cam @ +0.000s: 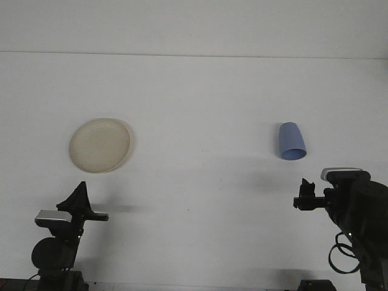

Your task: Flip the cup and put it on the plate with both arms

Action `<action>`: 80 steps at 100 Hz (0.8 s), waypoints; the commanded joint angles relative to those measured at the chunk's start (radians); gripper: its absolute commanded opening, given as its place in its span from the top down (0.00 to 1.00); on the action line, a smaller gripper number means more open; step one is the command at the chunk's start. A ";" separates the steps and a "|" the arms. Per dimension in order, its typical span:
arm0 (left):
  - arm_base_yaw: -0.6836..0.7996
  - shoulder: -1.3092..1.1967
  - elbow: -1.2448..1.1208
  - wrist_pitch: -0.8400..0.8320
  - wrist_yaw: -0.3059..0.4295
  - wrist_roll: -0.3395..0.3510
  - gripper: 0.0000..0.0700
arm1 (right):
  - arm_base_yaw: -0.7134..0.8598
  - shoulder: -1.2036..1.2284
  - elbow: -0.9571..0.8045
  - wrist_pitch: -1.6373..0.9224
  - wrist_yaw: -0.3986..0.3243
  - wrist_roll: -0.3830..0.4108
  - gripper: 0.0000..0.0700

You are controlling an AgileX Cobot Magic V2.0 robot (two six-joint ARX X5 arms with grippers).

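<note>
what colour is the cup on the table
The cup is light blue, a plain periwinkle shade with no pattern, seen in the front view on the right side of the white table.

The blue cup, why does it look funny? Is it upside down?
The blue cup looks odd: its narrow closed end points to the back and the wide rim faces the front, so it is lying on its side. It sits far to the right of the empty plate. Nothing is spilled.

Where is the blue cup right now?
The blue cup sits on the table's right side, just beyond the right gripper, far from the plate.
</note>
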 commanded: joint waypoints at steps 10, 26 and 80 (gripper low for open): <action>0.001 -0.002 -0.020 0.010 0.002 -0.002 0.98 | -0.002 0.109 0.013 0.100 0.011 -0.004 0.29; 0.001 -0.002 -0.020 0.010 0.002 -0.002 0.98 | -0.002 0.169 -0.047 0.284 0.008 -0.011 0.29; 0.001 -0.002 -0.020 0.010 0.002 -0.002 0.98 | -0.043 0.187 -0.492 0.935 0.112 0.053 0.29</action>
